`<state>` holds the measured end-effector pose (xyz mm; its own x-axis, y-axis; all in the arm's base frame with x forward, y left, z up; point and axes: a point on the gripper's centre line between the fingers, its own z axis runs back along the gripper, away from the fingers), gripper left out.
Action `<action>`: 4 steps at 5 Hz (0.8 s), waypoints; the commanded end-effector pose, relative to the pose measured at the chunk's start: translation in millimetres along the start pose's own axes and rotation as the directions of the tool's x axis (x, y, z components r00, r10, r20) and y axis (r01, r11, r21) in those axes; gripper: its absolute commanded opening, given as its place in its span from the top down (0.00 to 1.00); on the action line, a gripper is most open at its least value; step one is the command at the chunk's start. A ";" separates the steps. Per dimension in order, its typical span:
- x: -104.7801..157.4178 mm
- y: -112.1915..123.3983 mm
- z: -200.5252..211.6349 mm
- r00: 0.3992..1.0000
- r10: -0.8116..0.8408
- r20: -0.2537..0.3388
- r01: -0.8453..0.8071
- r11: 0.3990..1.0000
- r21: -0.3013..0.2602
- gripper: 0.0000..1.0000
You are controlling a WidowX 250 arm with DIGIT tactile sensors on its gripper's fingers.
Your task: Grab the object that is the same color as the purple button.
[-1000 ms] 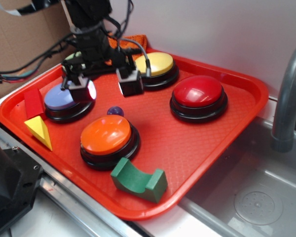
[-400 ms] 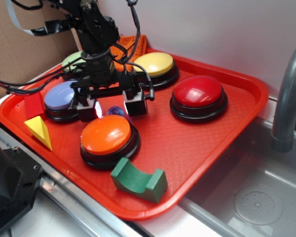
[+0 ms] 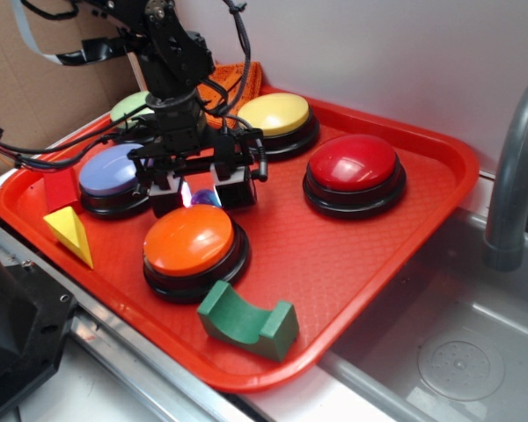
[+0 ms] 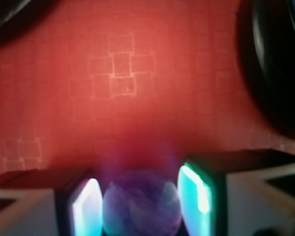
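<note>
The object, a tiny glossy dark-purple ball (image 3: 204,200), lies on the red tray (image 3: 396,246) between the purple button (image 3: 108,171) and the orange button (image 3: 187,239). My gripper (image 3: 201,193) is down over the ball, one finger on each side. In the wrist view the ball (image 4: 141,202) fills the gap of the gripper (image 4: 142,206), and both lit pads (image 4: 88,209) press against its sides. The ball still rests on the tray floor.
Green (image 3: 126,106), yellow (image 3: 275,112) and red (image 3: 353,163) buttons ring the back of the tray. A green arch block (image 3: 246,318) lies at the front, a yellow wedge (image 3: 69,230) and red block (image 3: 60,183) at the left. A sink (image 3: 458,352) and faucet (image 3: 515,176) are to the right.
The gripper came straight down over the ball. Its fingers then narrowed from a wide gap until they met the ball's sides.
</note>
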<state>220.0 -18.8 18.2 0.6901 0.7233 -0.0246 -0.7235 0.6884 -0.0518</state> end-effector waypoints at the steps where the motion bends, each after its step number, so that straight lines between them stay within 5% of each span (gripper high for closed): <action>1: 16.1 -4.6 45.2 0.986 -0.157 0.058 0.156 0.987 0.022 1.00; 4: 27.1 1.4 138.8 0.847 -0.513 0.140 0.512 0.858 0.042 1.00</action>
<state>226.8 3.3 139.8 0.9621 0.2601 0.0819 -0.2608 0.9654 -0.0026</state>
